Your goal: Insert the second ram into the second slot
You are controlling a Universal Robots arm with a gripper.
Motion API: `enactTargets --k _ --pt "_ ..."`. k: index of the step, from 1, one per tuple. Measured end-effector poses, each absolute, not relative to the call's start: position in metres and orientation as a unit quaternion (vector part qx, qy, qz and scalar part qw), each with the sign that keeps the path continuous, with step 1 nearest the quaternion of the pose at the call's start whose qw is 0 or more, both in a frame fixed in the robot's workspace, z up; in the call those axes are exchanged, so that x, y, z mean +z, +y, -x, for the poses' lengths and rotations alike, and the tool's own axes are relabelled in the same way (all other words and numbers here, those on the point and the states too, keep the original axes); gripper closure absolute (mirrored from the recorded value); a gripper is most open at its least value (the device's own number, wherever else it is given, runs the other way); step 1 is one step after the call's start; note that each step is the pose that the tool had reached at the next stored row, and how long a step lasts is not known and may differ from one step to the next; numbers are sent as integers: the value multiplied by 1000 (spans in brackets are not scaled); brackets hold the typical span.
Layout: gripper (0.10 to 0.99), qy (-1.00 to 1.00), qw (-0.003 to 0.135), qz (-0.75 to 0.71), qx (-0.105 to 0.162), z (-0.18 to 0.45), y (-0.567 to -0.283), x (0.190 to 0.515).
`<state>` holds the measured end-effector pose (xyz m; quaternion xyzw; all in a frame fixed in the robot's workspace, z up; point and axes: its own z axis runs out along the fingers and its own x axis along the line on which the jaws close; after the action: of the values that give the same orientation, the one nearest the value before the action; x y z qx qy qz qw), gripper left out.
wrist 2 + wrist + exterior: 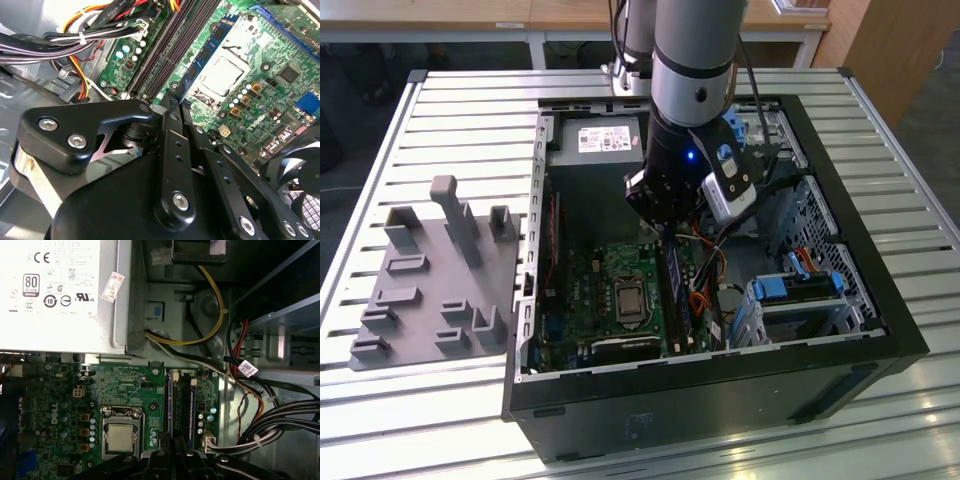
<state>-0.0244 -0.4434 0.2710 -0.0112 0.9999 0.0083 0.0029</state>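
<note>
The second ram [200,62], a thin flat blue circuit-board stick, should be very light and stiff. It is also likely fragile: its chips and contact edge would not take bending or twisting, and its smooth faces could slip. The safest hold is probably across the two flat faces near the top edge, or straight down on that edge, clear of the contacts. It stands on edge above the row of long dark memory slots on the green motherboard [125,385], not yet seated in a slot. It reads as a narrow blue line in the first wrist view [169,405] and shows small black chips in the second wrist view. The black gripper [175,102] sits right at the stick's near end, low inside the open black computer case [720,385] on the pale slatted metal worktop [450,110]. It clamps the stick.
</note>
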Motion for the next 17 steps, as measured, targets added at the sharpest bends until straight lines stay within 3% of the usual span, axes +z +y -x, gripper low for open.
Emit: enactTargets --k 17 --pt "949 1000 3 11 8 24 -443 263"
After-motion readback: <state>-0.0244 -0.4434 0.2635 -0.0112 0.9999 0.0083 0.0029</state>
